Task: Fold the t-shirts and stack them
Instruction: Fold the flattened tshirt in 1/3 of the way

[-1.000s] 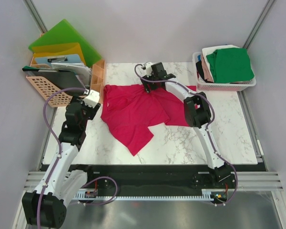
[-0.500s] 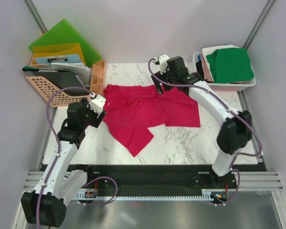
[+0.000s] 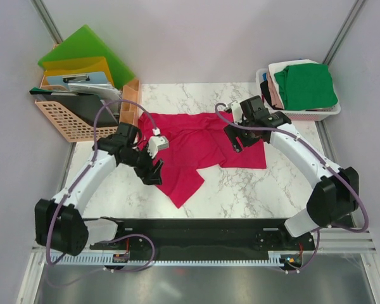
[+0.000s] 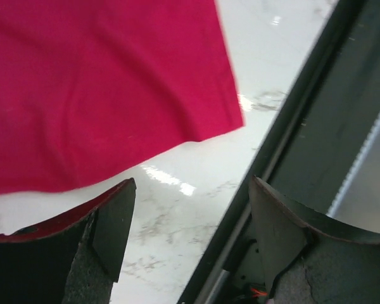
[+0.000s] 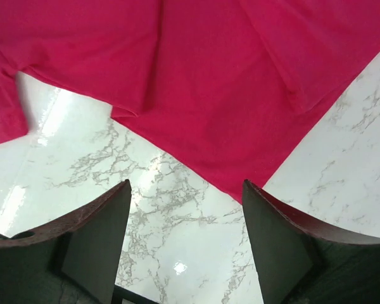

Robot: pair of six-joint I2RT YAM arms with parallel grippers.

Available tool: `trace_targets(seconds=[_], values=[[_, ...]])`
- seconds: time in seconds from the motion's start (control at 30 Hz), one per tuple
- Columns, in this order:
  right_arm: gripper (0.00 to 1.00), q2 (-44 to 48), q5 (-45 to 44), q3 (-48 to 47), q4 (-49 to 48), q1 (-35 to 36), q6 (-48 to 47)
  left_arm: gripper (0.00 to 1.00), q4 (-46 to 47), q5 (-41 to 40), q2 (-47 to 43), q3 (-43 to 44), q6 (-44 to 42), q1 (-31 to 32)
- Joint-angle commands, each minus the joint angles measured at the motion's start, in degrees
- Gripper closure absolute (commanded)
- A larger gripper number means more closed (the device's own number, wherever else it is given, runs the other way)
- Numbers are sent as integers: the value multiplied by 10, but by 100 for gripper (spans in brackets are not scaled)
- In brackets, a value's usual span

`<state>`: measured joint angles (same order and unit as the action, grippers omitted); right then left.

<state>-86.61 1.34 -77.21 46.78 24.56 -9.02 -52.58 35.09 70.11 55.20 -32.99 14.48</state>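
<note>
A crimson-pink t-shirt (image 3: 196, 145) lies spread on the marble table (image 3: 253, 190), with one flap folded toward the front. My left gripper (image 3: 154, 170) hovers open over the shirt's front-left part. In the left wrist view the shirt (image 4: 101, 88) fills the upper left, and nothing sits between the open left gripper (image 4: 193, 183). My right gripper (image 3: 237, 139) hangs open over the shirt's right half. In the right wrist view the shirt's hem (image 5: 196, 95) lies just beyond the empty right gripper (image 5: 187, 183). More t-shirts, the green one (image 3: 306, 85) on top, are stacked in a pink basket (image 3: 301, 114).
Orange baskets (image 3: 66, 120) with green and yellow folders (image 3: 85, 54) stand at the back left. A black rail (image 3: 202, 228) runs along the table's near edge and also shows in the left wrist view as the rail (image 4: 304, 126).
The left gripper swung right, from the shirt's left edge to above its front-left part. The right gripper moved from the shirt's back edge to the right and nearer. The shirt's right side now lies flat.
</note>
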Motion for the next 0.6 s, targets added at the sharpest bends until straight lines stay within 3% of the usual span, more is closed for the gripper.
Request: trace_targets(seconds=[0.0, 0.17, 0.33, 0.5, 0.57], values=[[23, -28, 0, 11, 4, -15, -4, 21, -63, 107, 47, 36, 21, 44], [24, -60, 19, 19, -6, -84, -15, 22, -19, 86, 79, 33, 50, 106], [24, -115, 53, 2, 15, -151, -28, 21, 133, -153, 5, -44, 107, 211], [24, -145, 82, -7, 16, -173, -20, 21, 230, -260, -66, -97, 116, 306], [24, -153, 96, -9, 16, -175, -15, 21, 252, -338, -75, -129, 103, 348]])
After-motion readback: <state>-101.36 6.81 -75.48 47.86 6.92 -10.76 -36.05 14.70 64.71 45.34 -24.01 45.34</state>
